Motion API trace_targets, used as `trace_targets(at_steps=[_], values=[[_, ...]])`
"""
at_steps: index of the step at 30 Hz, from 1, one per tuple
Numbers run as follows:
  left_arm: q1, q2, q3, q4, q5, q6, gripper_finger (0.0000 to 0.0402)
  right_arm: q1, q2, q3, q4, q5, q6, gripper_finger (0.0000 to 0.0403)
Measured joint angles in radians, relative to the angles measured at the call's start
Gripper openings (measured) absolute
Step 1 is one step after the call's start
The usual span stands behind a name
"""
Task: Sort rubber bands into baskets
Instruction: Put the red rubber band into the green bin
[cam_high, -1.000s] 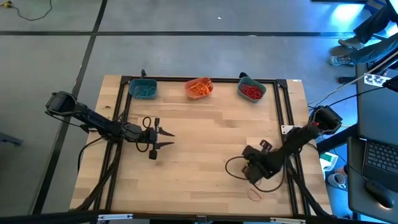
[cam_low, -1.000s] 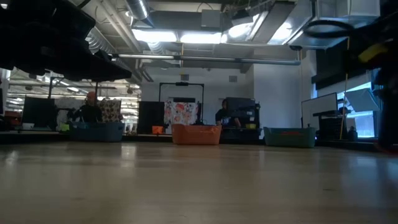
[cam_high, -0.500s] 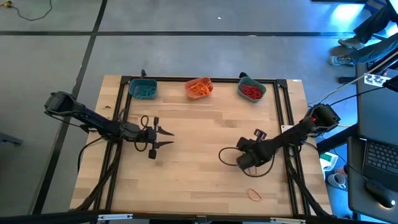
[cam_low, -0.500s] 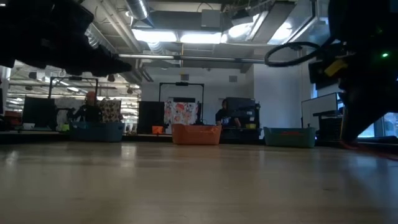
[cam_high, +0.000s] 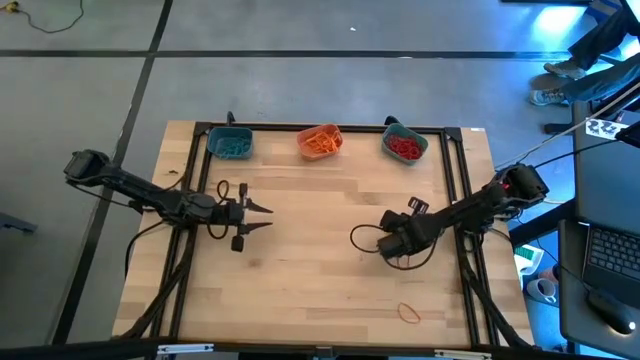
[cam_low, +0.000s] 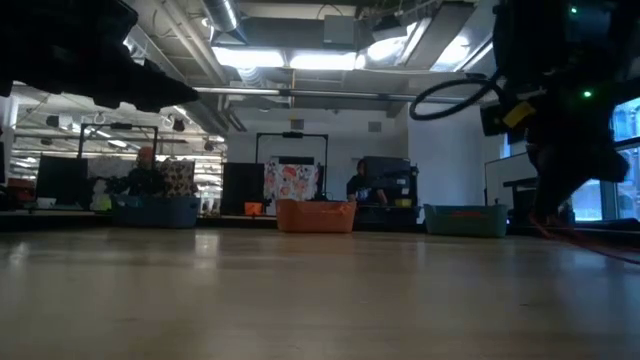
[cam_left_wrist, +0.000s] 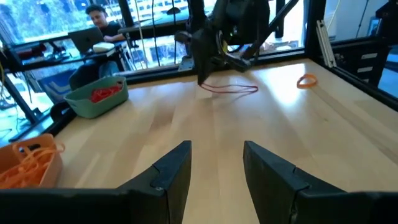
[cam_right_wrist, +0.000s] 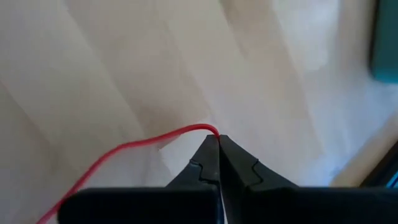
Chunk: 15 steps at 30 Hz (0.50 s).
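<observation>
**Red band pinched, red basket ahead**

While the right gripper (cam_right_wrist: 219, 144) has its fingertips pressed together on one strand of a red rubber band (cam_right_wrist: 134, 148), the job, as I judge it, is to carry that loop to the teal basket of red bands (cam_high: 405, 146) without letting the thin strand slip free. It hangs slack over the wooden table (cam_high: 320, 290), nearer the front edge than that basket. A high, unhurried carry should keep the trailing loop from snagging, with the release made right over the rim.

The left gripper (cam_high: 262, 216) waits well to the left of that basket, fingers apart and empty.

The band is a thin, limp elastic loop; the basket is a smooth, rounded plastic tub; the table is pale, matte planking. One orange band (cam_high: 409, 312) lies flat near the front edge, far from that basket.
</observation>
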Motion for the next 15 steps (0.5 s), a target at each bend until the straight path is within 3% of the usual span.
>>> trace_targets(at_steps=[15], values=[[0.000,-0.060,0.000,-0.083,-0.019,-0.025,0.0143,-0.024,-0.233,0.000,-0.005,0.185,-0.075,0.0001]])
